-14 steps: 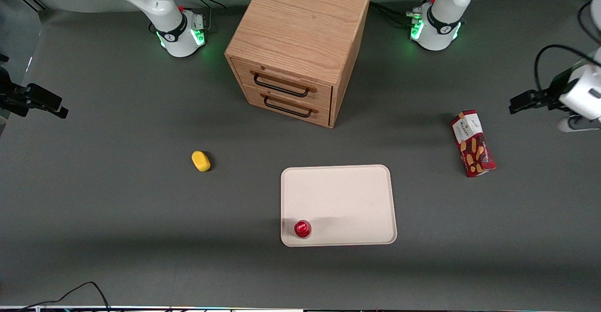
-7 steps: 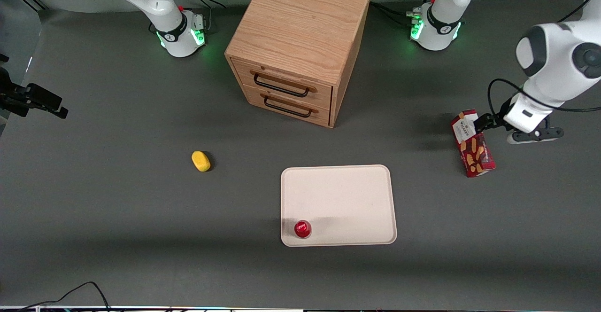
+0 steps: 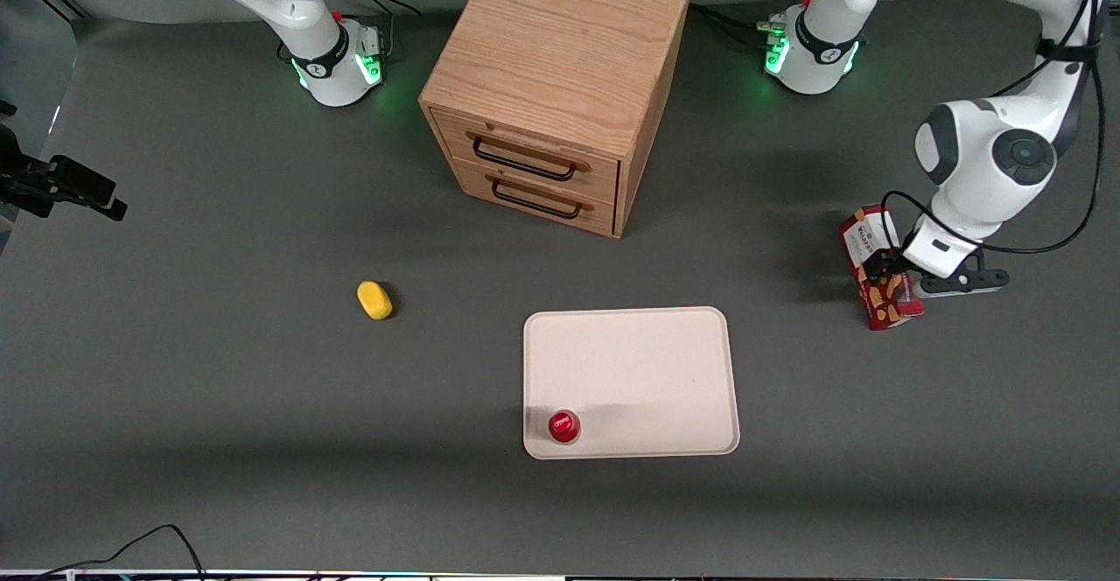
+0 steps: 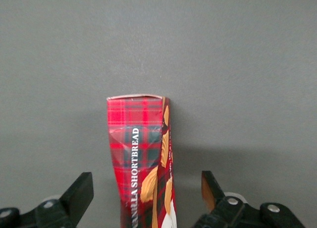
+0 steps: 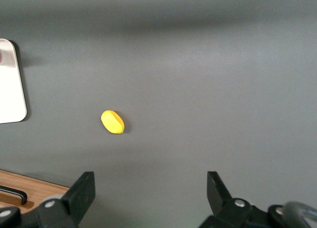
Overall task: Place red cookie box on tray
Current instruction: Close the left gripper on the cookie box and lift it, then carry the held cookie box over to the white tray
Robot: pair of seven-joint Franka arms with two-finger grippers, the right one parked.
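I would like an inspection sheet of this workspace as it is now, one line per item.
Surface: dark grey table.
Job's things: red cookie box on table toward working arm's end; tray empty apart from the cup.
Clutter: red-topped cup on tray; yellow sponge; wooden drawer cabinet, drawers shut.
Grippers: gripper open, fingers astride box, apart from it.
Cables: black cable at table's near edge.
Surroundings: two other arms at table's far edge, a gripper at left edge.

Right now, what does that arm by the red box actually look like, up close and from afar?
The arm is glossy white with rounded joints capped in dark grey discs, and black cables loop along it. Its base wears a black band and glows green. The pincer has two black fingers with small metal screws; it is open astride the cookie box.
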